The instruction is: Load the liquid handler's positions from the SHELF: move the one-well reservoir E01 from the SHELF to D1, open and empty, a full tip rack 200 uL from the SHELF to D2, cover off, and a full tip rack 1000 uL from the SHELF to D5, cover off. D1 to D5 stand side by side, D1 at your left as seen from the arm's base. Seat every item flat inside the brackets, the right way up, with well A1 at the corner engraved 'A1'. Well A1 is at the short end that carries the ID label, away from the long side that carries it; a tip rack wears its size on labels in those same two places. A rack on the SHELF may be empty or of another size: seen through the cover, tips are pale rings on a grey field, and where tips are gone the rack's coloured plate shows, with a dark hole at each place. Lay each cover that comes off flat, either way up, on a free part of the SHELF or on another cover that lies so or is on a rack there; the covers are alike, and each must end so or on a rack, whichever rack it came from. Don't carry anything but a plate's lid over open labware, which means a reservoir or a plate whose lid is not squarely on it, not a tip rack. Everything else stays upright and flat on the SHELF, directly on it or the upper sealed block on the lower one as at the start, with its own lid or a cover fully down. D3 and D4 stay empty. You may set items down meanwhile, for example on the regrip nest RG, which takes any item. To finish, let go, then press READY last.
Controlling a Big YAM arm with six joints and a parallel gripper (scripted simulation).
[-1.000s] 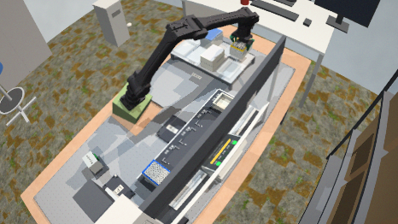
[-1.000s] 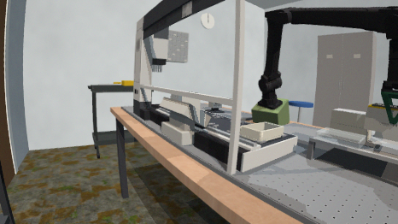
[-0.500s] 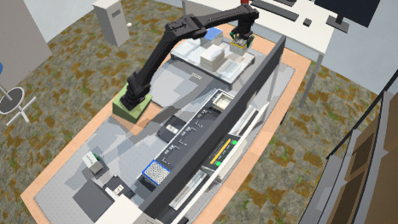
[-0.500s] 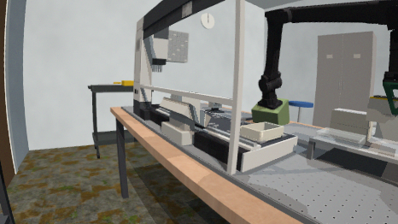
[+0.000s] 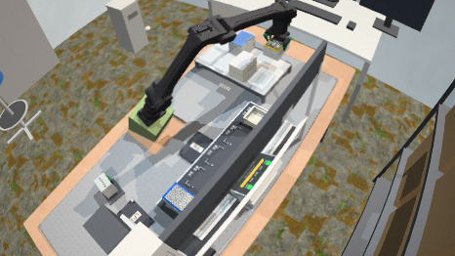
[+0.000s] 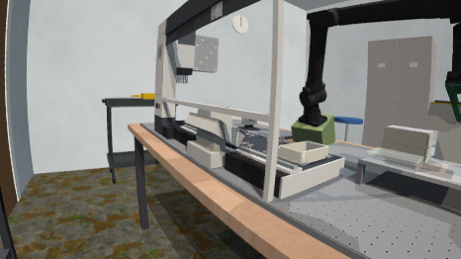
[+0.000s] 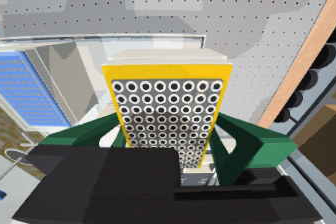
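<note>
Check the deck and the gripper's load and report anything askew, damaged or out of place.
Nothing stands out. The gripper is shut on the yellow tip rack, held squarely between both green fingers, every visible position showing a pale ring. On the deck, the reservoir and the blue tip rack sit flat at opposite ends.

Yellow tip rack [image 7: 166, 117]: near end hidden behind hand [image 7: 166, 150]; size label unseen. Exterior view: hand cut off at right edge.
</note>
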